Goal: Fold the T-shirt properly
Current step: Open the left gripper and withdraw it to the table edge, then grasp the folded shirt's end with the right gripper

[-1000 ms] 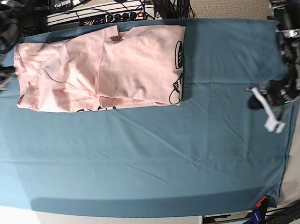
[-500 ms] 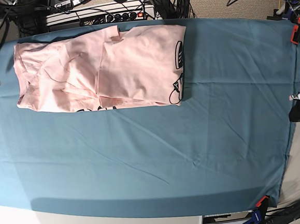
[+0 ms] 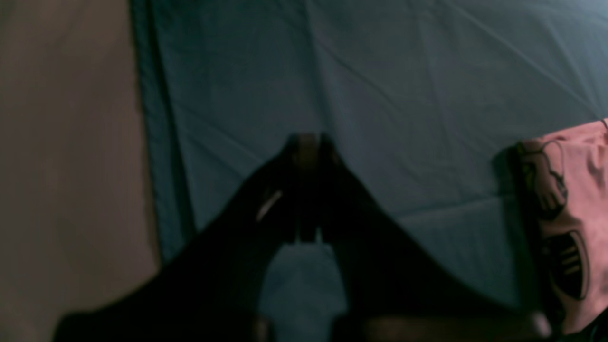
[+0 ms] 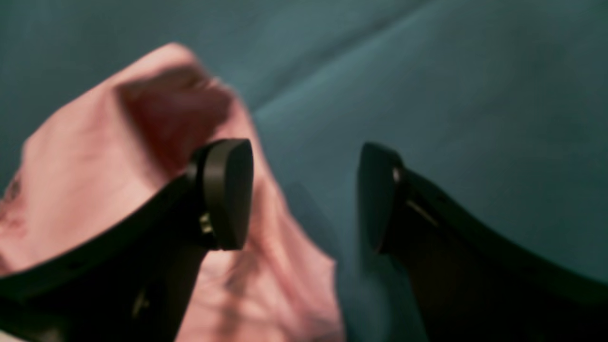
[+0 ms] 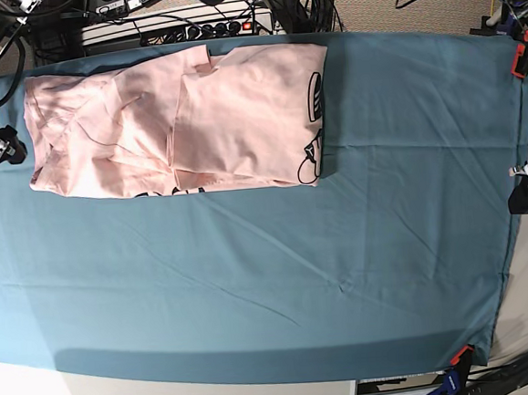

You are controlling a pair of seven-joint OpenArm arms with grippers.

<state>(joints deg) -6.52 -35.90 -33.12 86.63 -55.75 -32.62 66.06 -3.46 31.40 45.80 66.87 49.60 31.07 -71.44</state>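
Base view bright and sharp; both wrist views dim, blurred.

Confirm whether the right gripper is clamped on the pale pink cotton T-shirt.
No: in the right wrist view the right gripper stands open, its jaws apart above the pale pink cotton T-shirt, holding nothing.
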